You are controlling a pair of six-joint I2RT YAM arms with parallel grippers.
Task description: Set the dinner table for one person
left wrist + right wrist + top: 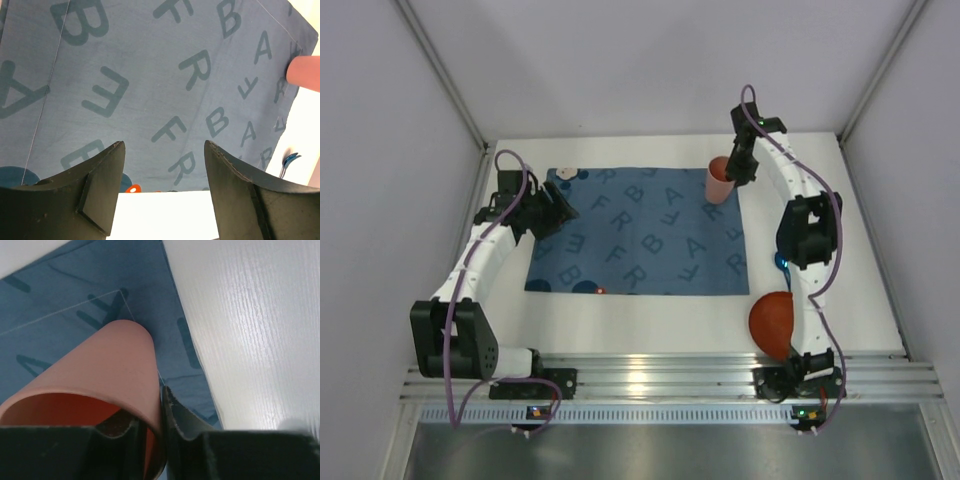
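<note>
Right wrist view shows your right gripper (160, 405) pinching the wall of the pink cup (100, 370). Keep it upright at one o'clock of the mat (640, 240) on the dinner table (650, 322), and release gently. Your left gripper (164, 145) gapes wide at nine o'clock.

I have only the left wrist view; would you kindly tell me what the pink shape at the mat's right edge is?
Observer: It is a pink cup; the right gripper has its jaws shut on the rim.
Operator: Thank you. Is a bowl out anywhere?
Observer: Yes, a red bowl sits on the white table near its front right corner, off the mat.
</note>
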